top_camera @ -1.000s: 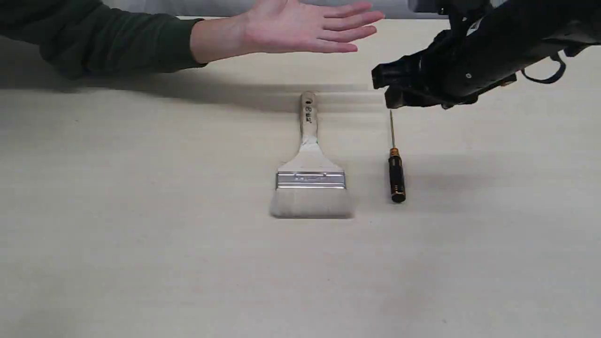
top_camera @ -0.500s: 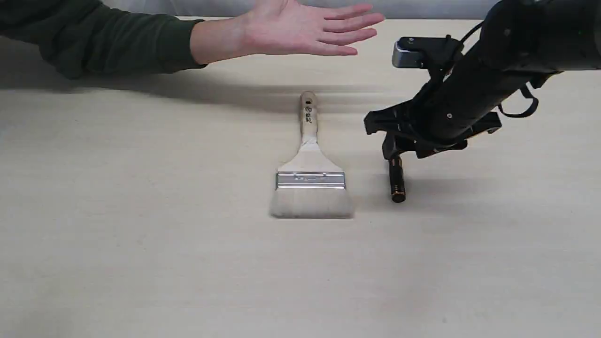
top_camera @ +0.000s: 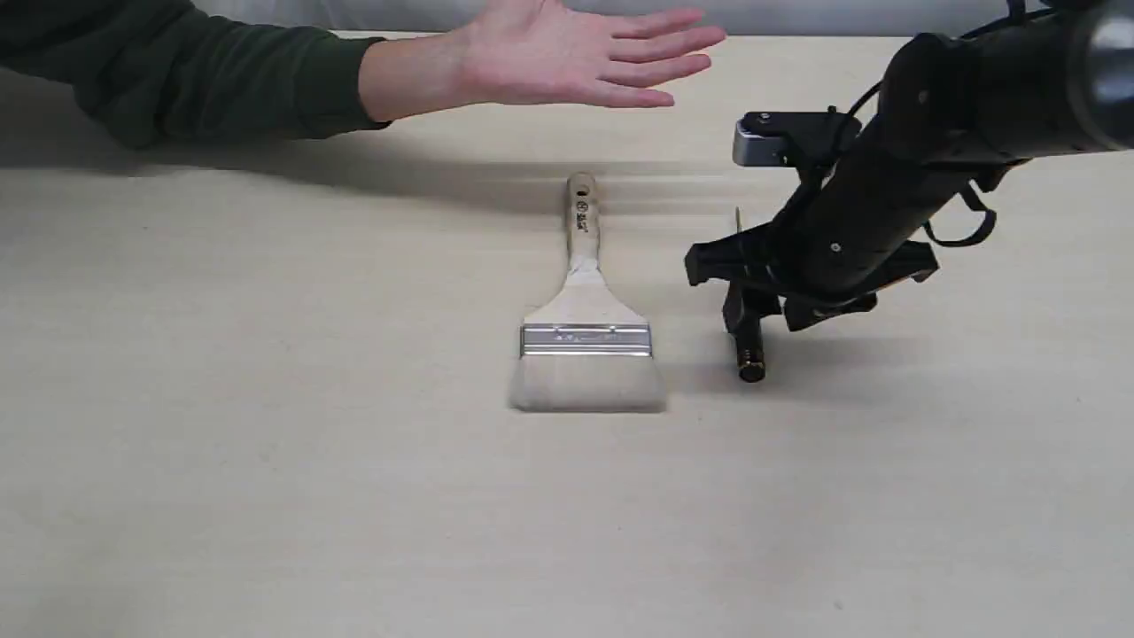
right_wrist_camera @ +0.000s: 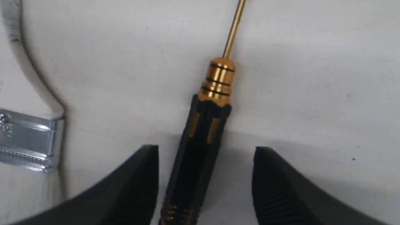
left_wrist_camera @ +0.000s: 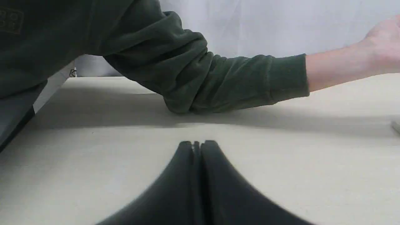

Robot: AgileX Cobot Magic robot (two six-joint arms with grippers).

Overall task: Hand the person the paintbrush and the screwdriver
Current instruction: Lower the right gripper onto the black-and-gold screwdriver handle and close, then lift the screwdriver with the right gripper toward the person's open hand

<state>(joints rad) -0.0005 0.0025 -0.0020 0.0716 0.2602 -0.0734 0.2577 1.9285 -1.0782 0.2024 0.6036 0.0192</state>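
Observation:
The paintbrush (top_camera: 586,310) lies flat at the table's middle, wooden handle toward the person's open hand (top_camera: 576,53); its ferrule (right_wrist_camera: 25,140) shows in the right wrist view. To its right lies the screwdriver (top_camera: 750,354), black handle near, thin shaft pointing away. My right gripper (top_camera: 749,306) is down over the handle, open, and the black handle (right_wrist_camera: 200,150) lies between its two fingers, nearer one of them and apart from the other. My left gripper (left_wrist_camera: 197,144) is shut on nothing, well above the table, facing the green sleeve (left_wrist_camera: 218,84).
The person's forearm (top_camera: 266,80) reaches over the table's far side, palm up above the brush handle's end. Bare beige tabletop (top_camera: 266,443) spreads in front and to the left.
My right arm has come down and nearer, from above the screwdriver's shaft tip to its handle. The hand, brush and screwdriver have stayed in place.

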